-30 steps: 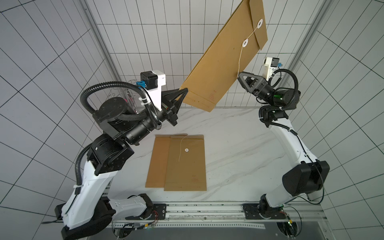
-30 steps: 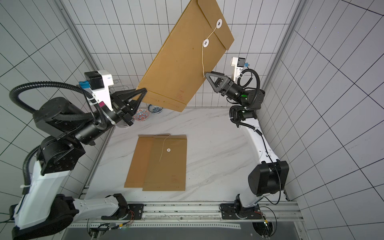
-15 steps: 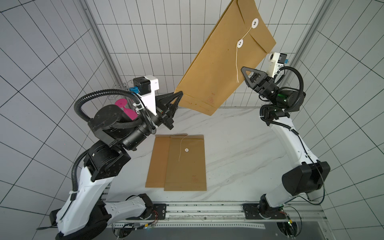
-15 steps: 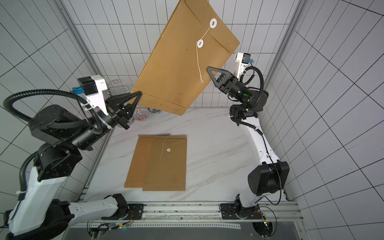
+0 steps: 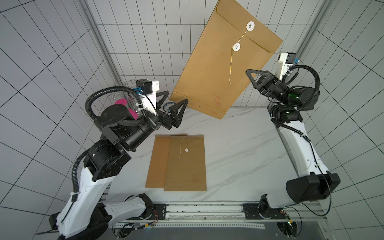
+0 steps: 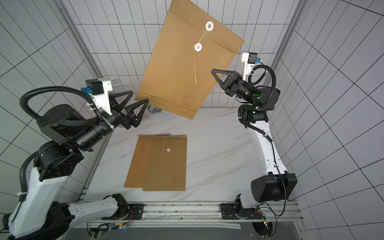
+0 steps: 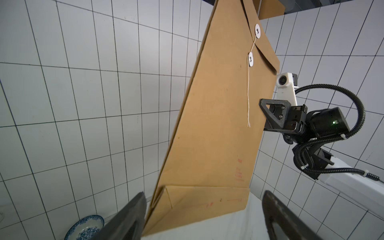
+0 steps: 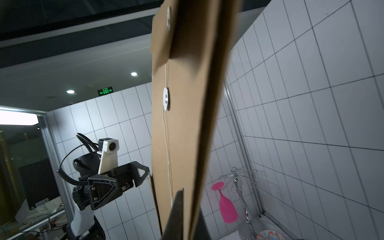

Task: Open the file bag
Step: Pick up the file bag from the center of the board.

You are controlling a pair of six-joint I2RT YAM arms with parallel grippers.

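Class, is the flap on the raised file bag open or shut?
Shut: the flap lies flat against the raised file bag, and the string joins both discs, tail dangling.

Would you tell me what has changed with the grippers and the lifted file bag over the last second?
The right gripper closed on the raised file bag's side edge. The left gripper opened and released its lower corner, which now sits between the open jaws. The bag tipped slightly more upright. The loose string and the two file bags on the table stayed put.
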